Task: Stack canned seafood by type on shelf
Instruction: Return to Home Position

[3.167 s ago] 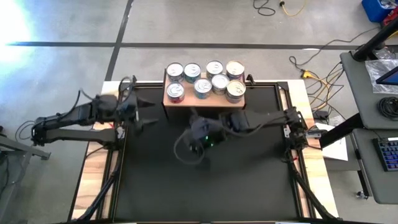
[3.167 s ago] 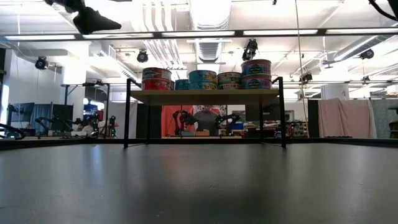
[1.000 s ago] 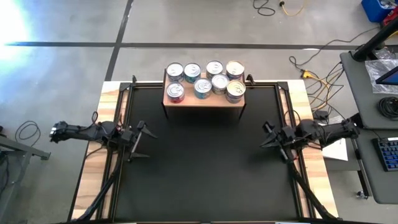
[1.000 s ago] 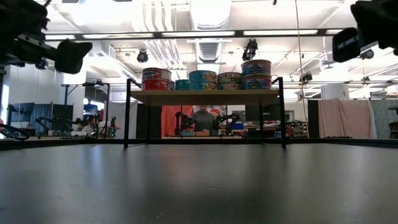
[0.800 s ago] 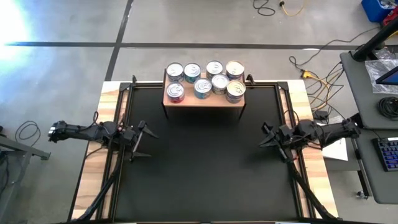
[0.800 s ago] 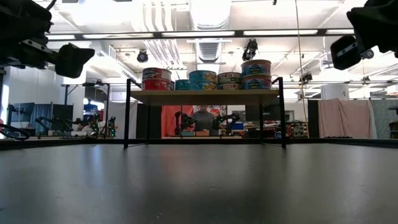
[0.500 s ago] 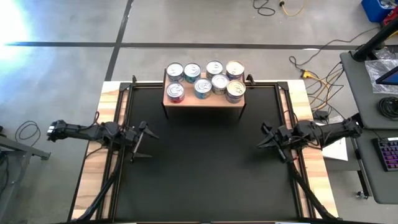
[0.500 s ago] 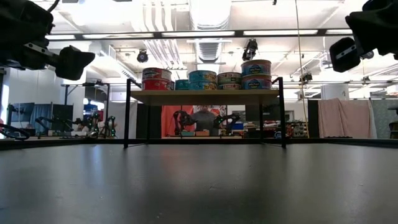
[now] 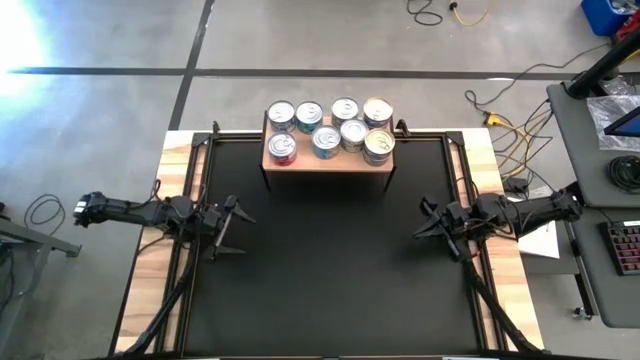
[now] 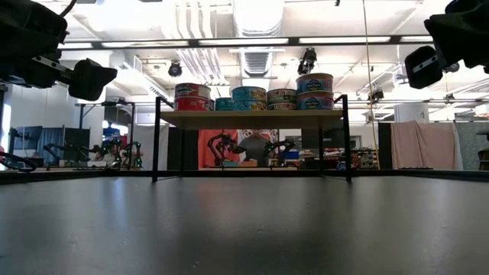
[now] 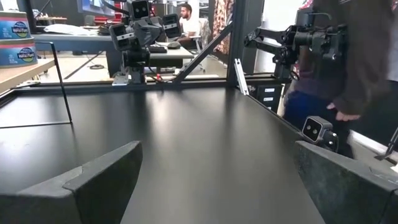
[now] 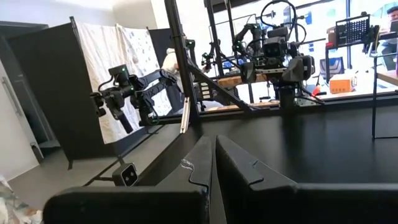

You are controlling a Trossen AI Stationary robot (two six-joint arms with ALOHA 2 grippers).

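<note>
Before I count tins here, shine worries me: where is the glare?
High view: a blown-out bright patch on the floor at upper left; the tins shine on top but read separately. Low view: ceiling lights glare above the shelf; the black mat carries a sheen.

The black tabletop [image 9: 330, 280] lies bare across its middle and near side, so passage there is free; the shelf [image 9: 345, 162] stands centred at the far edge, its top crowded with cans [image 9: 326, 141], two high in places; beneath it, the space between the thin legs [image 10: 157, 137] is unblocked; the left tool [image 9: 236, 231] and right tool [image 9: 420, 222] hang at the side edges, well apart, above the surface.
</note>
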